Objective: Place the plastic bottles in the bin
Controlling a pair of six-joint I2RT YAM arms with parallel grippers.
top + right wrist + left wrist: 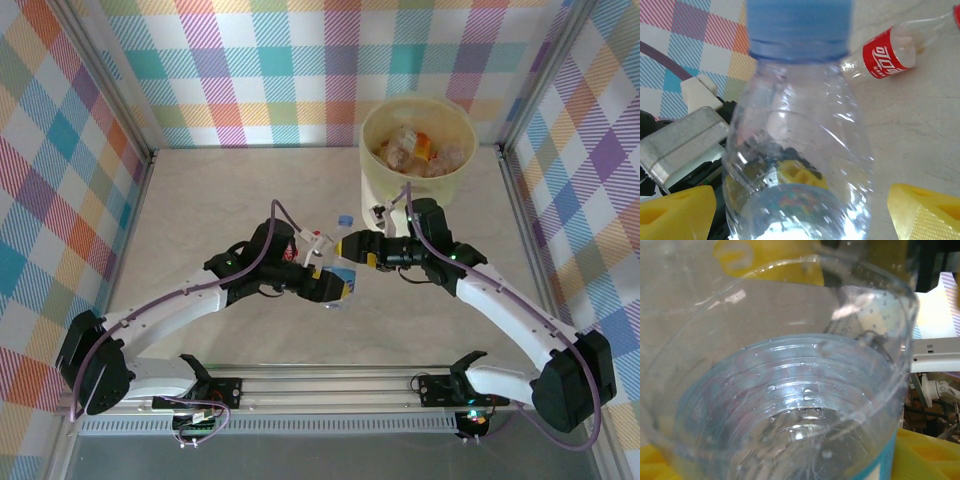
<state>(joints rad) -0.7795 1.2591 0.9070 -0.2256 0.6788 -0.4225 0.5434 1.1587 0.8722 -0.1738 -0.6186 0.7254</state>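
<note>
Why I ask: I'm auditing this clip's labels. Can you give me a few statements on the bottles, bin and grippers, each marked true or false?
1. A clear blue-capped bottle is between the left gripper and right gripper, midway across the table. True.
2. The bin is empty. False: several bottles lie in it.
3. The right gripper's jaws straddle the blue-capped bottle, with a gap on one side. True.
4. The lying bottle on the table has a green label. False: the lying bottle has a red label.
5. The bin stands by the arm bases. False: it is at the table's far right.
</note>
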